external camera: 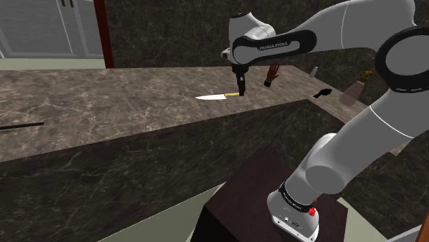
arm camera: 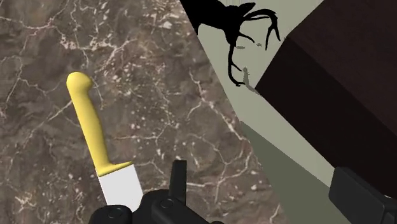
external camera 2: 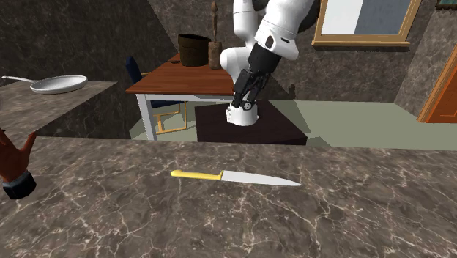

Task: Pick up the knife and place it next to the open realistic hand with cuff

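As the claw (external camera: 240, 85) hangs near the knife's (external camera: 217, 96) yellow handle (external camera: 234, 94) at frame centre, shoulder view puts the cuffed hand (external camera: 273, 74) just right of it on the counter (external camera: 103, 103). Second exterior view: claw upper centre, clear of knife; hand at left edge, well apart. Wrist view: fingers (arm camera: 180, 175) wide, handle offset beside one. Likely best: shift over handle, square up, then descend

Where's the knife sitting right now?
The knife lies flat on the dark veined counter, central in the second exterior view, its yellow handle pointing toward the cuffed hand at that view's left edge.
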